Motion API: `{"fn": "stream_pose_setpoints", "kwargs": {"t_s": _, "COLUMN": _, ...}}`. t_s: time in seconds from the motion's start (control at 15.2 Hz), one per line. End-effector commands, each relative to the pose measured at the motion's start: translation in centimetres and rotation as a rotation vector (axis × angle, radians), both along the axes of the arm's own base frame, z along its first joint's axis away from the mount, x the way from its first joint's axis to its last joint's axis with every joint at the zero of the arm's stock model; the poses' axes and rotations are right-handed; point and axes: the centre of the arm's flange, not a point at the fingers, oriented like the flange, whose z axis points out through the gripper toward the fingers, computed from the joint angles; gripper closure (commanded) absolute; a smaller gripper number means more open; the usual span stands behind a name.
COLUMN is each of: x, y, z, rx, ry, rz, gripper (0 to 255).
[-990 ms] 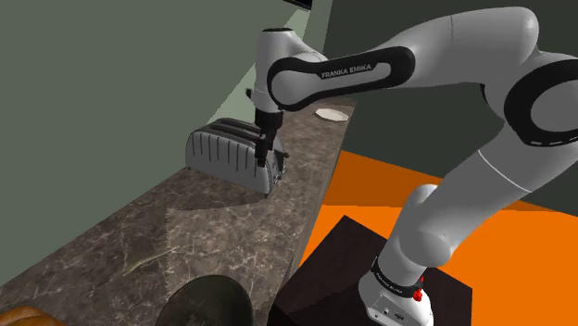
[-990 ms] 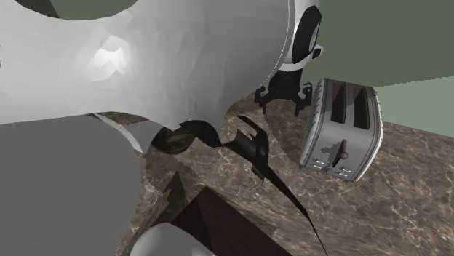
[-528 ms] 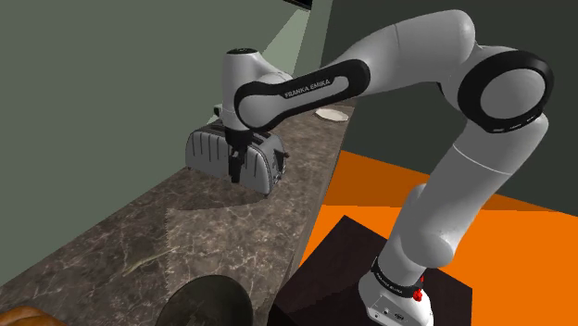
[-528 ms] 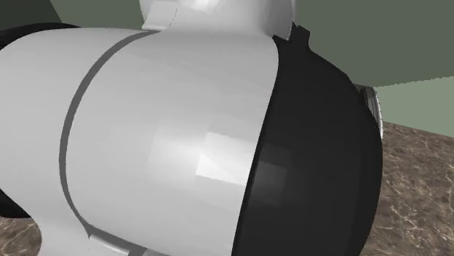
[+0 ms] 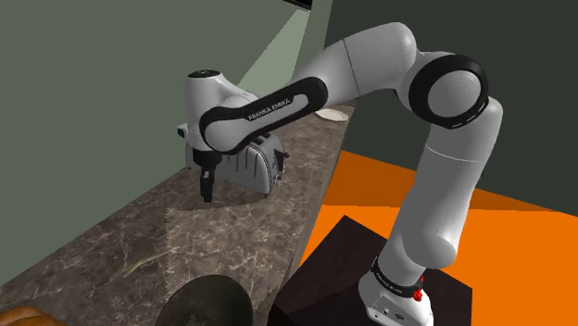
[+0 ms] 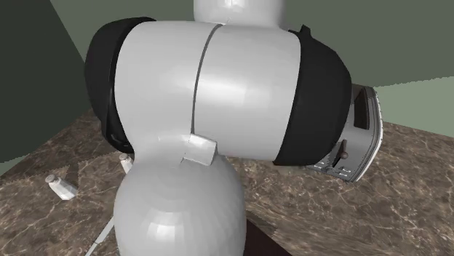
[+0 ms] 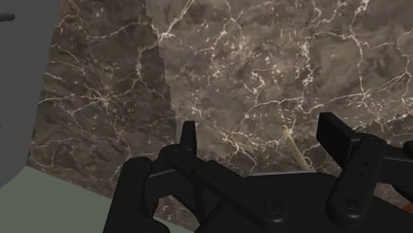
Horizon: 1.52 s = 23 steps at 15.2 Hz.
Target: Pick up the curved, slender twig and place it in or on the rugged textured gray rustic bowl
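Above table (image 5: 185, 222), claw (image 7: 263, 136) hung spread wide, empty, fingers pointing down. Twig (image 7: 293, 148) lay flat on marble, seen between fingers but nearer one, untouched. Risk: thin twig on hard top, so off-centre closing could flick or roll it, or pads could miss. Toaster (image 5: 248, 162) just behind claw. Bowl (image 5: 208, 298) at near table end. Nothing seen blocking descent.
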Motion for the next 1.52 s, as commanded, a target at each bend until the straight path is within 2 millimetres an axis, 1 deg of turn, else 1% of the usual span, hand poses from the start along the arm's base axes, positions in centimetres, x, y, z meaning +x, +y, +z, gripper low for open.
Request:
{"fn": "stream_pose_setpoints", "kwargs": {"t_s": 0.0, "x": 1.0, "y": 2.3, "z": -1.6, "rx": 0.003, "ry": 0.002, "rz": 0.049, "gripper": 0}}
{"fn": "stream_pose_setpoints", "kwargs": {"t_s": 0.26, "x": 2.2, "y": 6.5, "z": -4.4, "rx": 0.008, "ry": 0.008, "rz": 0.145, "gripper": 0}}
{"fn": "stream_pose_setpoints", "kwargs": {"t_s": 0.53, "x": 3.0, "y": 10.8, "z": -7.2, "rx": 0.013, "ry": 0.013, "rz": 0.242, "gripper": 0}}
{"fn": "stream_pose_setpoints", "kwargs": {"t_s": 0.99, "x": 3.3, "y": 18.4, "z": -12.0, "rx": 0.022, "ry": 0.022, "rz": 0.41, "gripper": 0}}
{"fn": "stream_pose_setpoints", "kwargs": {"t_s": 1.06, "x": 3.3, "y": 18.6, "z": -12.1, "rx": 0.022, "ry": 0.022, "rz": 0.413, "gripper": 0}}
{"fn": "stream_pose_setpoints", "kwargs": {"t_s": 1.45, "x": 3.4, "y": 18.6, "z": -15.2, "rx": 0.022, "ry": 0.022, "rz": 0.413, "gripper": 0}}
